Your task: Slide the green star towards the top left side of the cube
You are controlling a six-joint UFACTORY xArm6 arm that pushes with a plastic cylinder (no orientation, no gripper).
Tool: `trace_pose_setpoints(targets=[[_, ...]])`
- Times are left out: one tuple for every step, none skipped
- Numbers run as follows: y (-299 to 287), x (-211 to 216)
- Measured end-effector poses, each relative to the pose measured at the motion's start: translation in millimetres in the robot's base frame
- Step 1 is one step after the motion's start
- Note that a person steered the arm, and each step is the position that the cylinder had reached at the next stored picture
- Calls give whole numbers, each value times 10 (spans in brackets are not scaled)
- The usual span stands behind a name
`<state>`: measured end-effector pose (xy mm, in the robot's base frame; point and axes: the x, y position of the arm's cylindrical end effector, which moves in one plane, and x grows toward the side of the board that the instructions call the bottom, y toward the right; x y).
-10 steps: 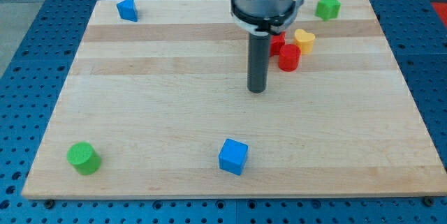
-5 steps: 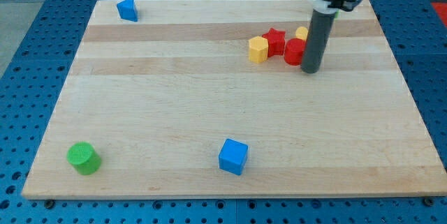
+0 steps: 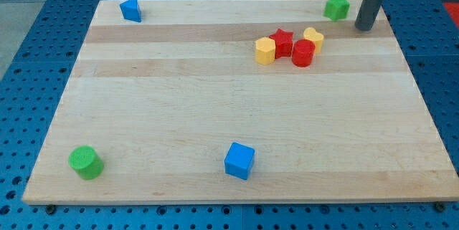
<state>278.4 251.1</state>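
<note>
The green star (image 3: 336, 7) sits near the top right corner of the wooden board (image 3: 179, 101). The blue cube (image 3: 239, 160) lies near the view's bottom, at the centre. My tip (image 3: 365, 27) rests on the board just right of the green star and slightly below it, a small gap apart from it. The rod rises out of the view's top.
A cluster lies below and left of the star: a yellow block (image 3: 265, 50), a red star (image 3: 284, 41), a red cylinder (image 3: 303, 53), a yellow heart (image 3: 313, 38). A blue block (image 3: 130, 8) is at the top left. A green cylinder (image 3: 85, 162) is at the bottom left.
My tip has moved from the board's middle to the right and up, past the red and yellow cluster, to the right side of the green star. The red cylinder has moved slightly right and up.
</note>
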Motion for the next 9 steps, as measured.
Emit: trace_pose_setpoints(targets=[[225, -245], [256, -429], [42, -469], [-299, -469], [-608, -469], [-825, -442], [-1091, -379], [-1346, -267], [-1672, -153]])
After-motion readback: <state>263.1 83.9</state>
